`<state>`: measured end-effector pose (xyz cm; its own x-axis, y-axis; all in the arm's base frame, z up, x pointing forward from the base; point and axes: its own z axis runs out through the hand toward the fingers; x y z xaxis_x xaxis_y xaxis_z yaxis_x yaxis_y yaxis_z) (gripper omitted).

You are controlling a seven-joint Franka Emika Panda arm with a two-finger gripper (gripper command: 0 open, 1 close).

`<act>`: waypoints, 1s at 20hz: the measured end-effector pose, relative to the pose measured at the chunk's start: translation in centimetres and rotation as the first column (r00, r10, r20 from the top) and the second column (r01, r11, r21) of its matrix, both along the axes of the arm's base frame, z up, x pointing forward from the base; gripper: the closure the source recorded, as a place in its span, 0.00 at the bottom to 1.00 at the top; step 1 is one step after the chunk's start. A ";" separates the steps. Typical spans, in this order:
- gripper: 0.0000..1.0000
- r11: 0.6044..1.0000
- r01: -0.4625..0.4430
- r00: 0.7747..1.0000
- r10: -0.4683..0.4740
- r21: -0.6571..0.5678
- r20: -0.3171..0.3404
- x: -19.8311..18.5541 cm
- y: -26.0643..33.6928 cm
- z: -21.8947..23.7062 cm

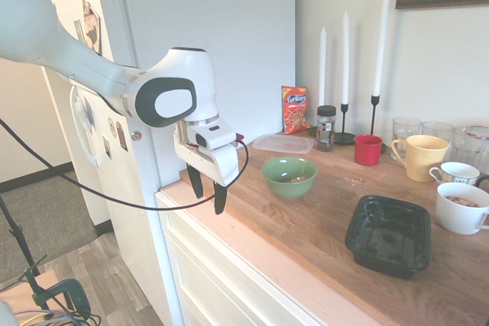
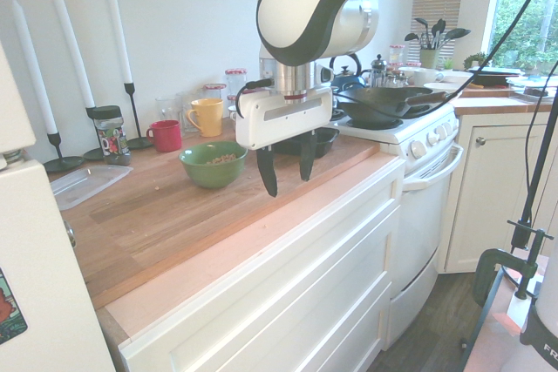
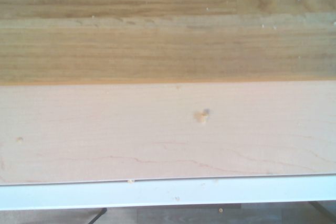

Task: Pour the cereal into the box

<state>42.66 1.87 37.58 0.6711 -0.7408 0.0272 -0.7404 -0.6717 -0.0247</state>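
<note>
The cereal [image 2: 222, 159] sits in the green bowl [image 1: 289, 176], just beyond your tool [image 1: 207, 189], which hangs open and empty, pointing down over the desk's [image 1: 306, 227] front edge. Past the bowl, well apart, the box [image 1: 388, 234] rests on the desk near the white mugs [image 1: 462, 208].

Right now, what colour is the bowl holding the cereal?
Green; the bowl shows best in the first exterior view.

cereal [image 1: 297, 179] in bowl [image 1: 289, 175], beside box [image 1: 388, 234]
</note>
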 end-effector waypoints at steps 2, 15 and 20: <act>0.00 1.000 -0.002 1.000 0.002 0.001 0.002 0.0 -0.1 0.0; 0.00 0.991 -0.080 0.988 0.092 -0.103 0.123 13.0 4.8 0.3; 0.00 0.980 -0.091 0.978 0.122 -0.179 0.169 17.6 6.2 0.8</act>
<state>60.27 8.07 38.43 0.7186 -0.6399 0.2723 -0.6585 -0.7520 -0.0293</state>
